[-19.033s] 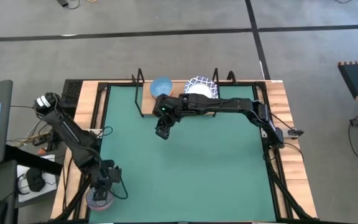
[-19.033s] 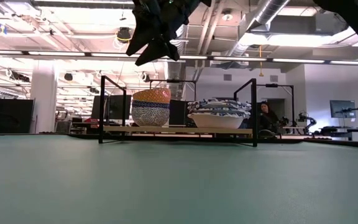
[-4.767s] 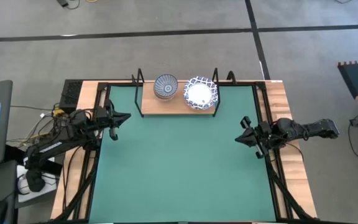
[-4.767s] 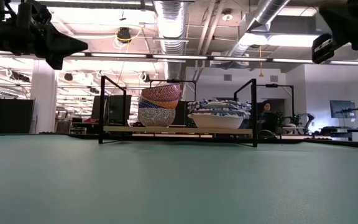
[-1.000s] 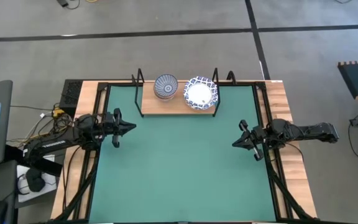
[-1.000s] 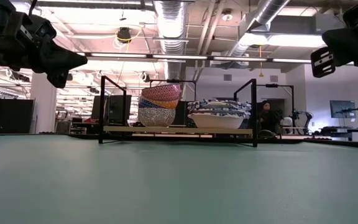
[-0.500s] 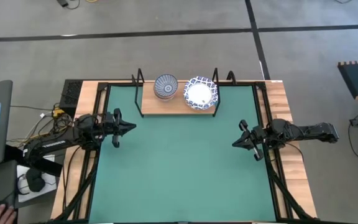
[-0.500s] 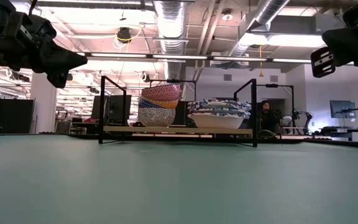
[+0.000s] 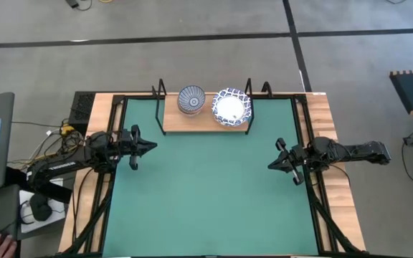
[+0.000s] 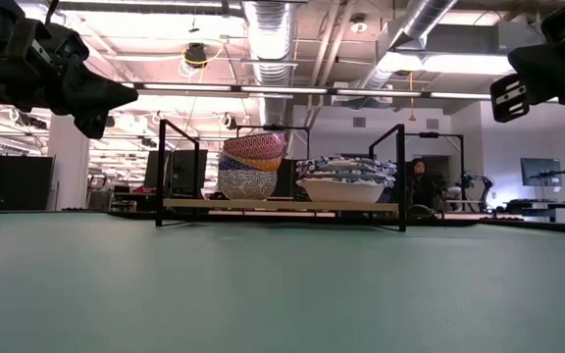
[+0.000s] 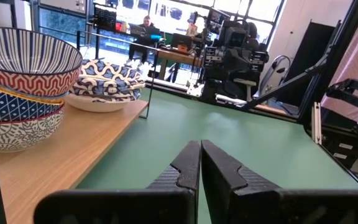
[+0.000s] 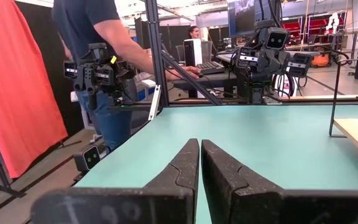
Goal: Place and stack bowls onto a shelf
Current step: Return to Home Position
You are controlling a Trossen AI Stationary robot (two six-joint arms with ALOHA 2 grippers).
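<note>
The shelf [image 9: 201, 123] is a light wood board with thin black wire posts. Two piles of bowls sit on it. The small bowls [image 9: 191, 99] are piled on the left part of the shelf, one inside the other. The top one has blue stripes inside and red wavy lines outside, and a yellow band and blue patterns show under it. The wide white bowls [image 9: 232, 107] with blue rims are piled on the right part of the shelf, just beside the small pile. I cannot tell if the two piles touch.

The green mat [image 9: 206, 204] lies in front of the shelf.

The left gripper [image 9: 150, 147] hangs in front of the shelf and off to its left, well apart from it. Its two fingers [image 11: 188, 163] are pressed tight together and hold nothing. The right gripper [image 9: 269, 166] hangs in front of the shelf and off to its right, a bit farther from the shelf than the left one. Its fingers are pressed tight together too — nothing is between them. The two grippers point at each other, each up in the air above the mat.

A person [image 12: 98, 37] in a dark shirt stands off the table, far out to the left of the shelf.
</note>
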